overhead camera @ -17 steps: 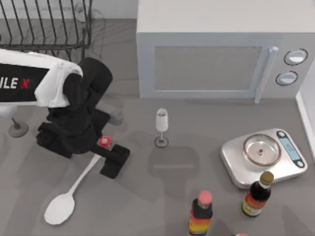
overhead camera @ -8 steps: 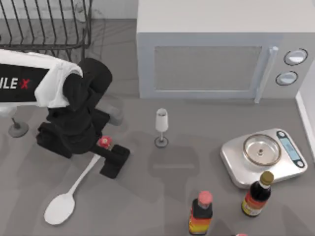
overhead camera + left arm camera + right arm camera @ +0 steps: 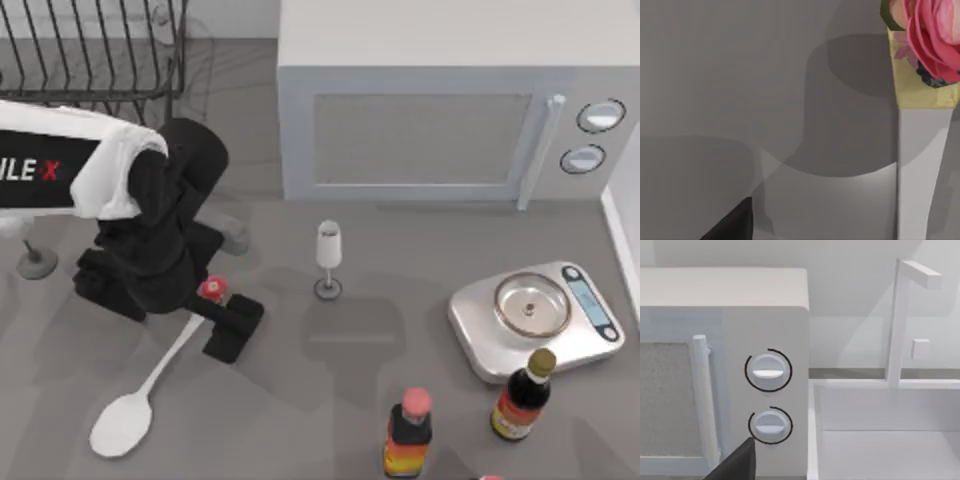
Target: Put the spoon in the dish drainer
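Observation:
The white spoon [image 3: 122,423] lies on the grey table at the front left. Its thin handle runs up to a red and yellow knob [image 3: 211,289]. My left gripper [image 3: 213,302] stands over that knob end, open, with one black finger [image 3: 235,325] to the knob's right. Close up in the left wrist view are the handle [image 3: 917,175], the knob [image 3: 935,35] and a black fingertip [image 3: 732,225] well apart from the handle. The black wire dish drainer [image 3: 90,50] stands at the back left, behind the left arm. My right gripper is parked facing the microwave, one fingertip [image 3: 735,465] showing.
A small clear stemmed glass [image 3: 328,258] stands just right of the left gripper. The grey microwave [image 3: 430,110] fills the back. A silver scale [image 3: 535,315] and two bottles [image 3: 408,430] [image 3: 523,395] sit at the front right. Another glass base [image 3: 35,262] is at the far left.
The left arm and the spoon stay almost where they were. Only the shadow beside the wrist has shifted a little.

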